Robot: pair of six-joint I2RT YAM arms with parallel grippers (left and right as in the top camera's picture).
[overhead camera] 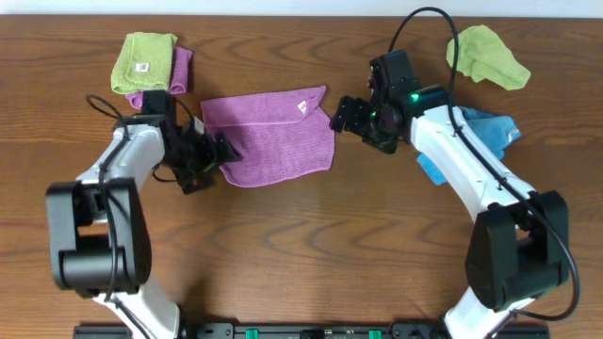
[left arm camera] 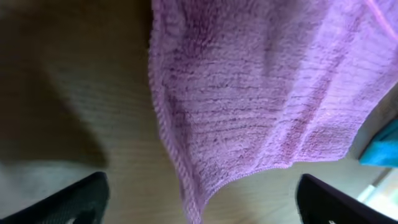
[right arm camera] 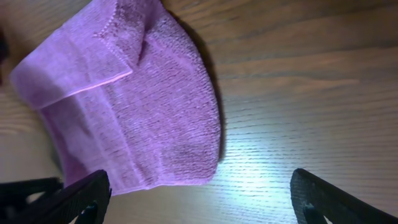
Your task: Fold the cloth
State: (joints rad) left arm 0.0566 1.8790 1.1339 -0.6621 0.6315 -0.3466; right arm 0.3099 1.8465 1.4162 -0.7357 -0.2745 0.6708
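Observation:
The cloth (overhead camera: 273, 139), a lilac towel, lies folded over on the table between my two arms, its white tag (overhead camera: 302, 106) at the upper right corner. My left gripper (overhead camera: 224, 151) is at the cloth's left edge, jaws wide apart. In the left wrist view the cloth (left arm camera: 261, 93) hangs down to a corner between the dark fingertips (left arm camera: 74, 202), which do not press on it. My right gripper (overhead camera: 339, 115) is open at the cloth's right corner. In the right wrist view the cloth (right arm camera: 137, 106) lies just ahead of the gripper (right arm camera: 199, 199), not held.
A lime-green cloth (overhead camera: 143, 61) lies on another purple cloth (overhead camera: 174, 73) at the back left. A second lime-green cloth (overhead camera: 485, 55) is at the back right. A bright blue cloth (overhead camera: 485, 132) lies under my right arm and shows at the left wrist view's edge (left arm camera: 382, 149).

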